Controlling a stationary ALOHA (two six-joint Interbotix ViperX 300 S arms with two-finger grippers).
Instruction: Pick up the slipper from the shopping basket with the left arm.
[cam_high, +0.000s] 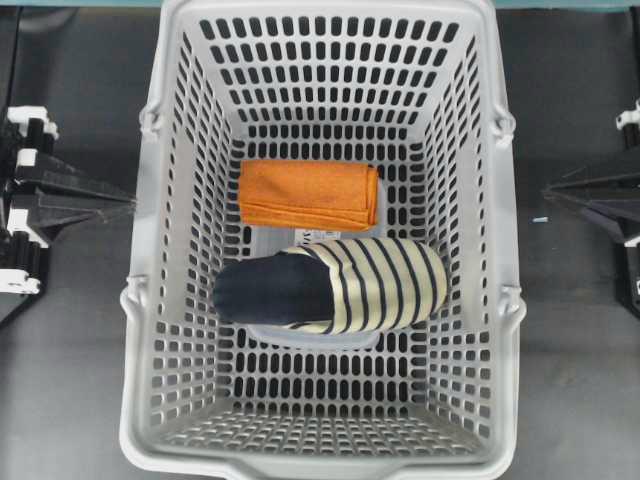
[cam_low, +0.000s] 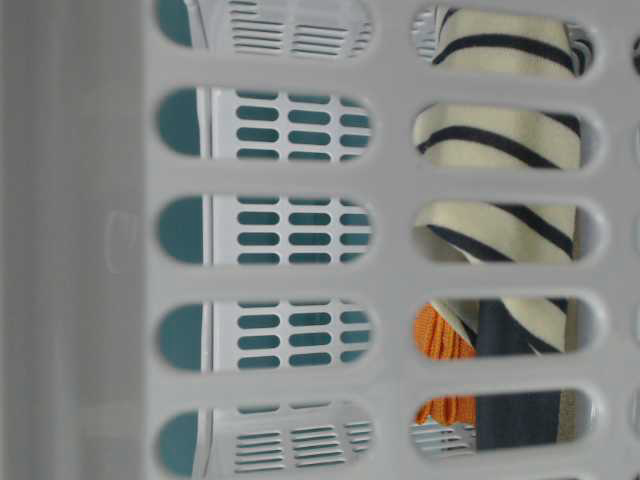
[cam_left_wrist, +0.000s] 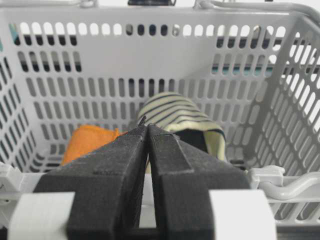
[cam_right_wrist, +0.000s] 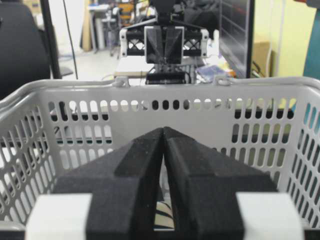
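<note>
Down in the shopping basket (cam_high: 150, 330) lies the slipper (cam_high: 340, 285), upright with the striped cream toe toward the right of the overhead view and the dark navy opening toward the left. Just beyond it, touching or nearly so along one edge, sits a folded orange cloth (cam_high: 308, 194); a clear plastic tray lies beneath those two things. The table-level view looks through the slotted wall and catches only strips of stripe, navy and orange.

Nothing of the pick has begun, by my reading. The left gripper (cam_left_wrist: 146, 131) waits outside the basket's left wall with its two black fingers pressed together, empty, pointing level over the rim toward the slipper. The right gripper (cam_right_wrist: 163, 131) is likewise closed on nothing, parked outside the opposite wall (its camera looks straight across the basket at the other arm).

So the step in hand is the approach. The next move likely calls for the left arm to lift clear of the rim, spread its fingers, travel in over the wall and come down on the slipper. The navy opening faces that arm, and its soft edge looks like the easiest place to pinch; the rounded toe would probably squash and slip. The cloth lies close on the far side, so the fingers should come down on the slipper alone or they may catch orange fabric too.
</note>
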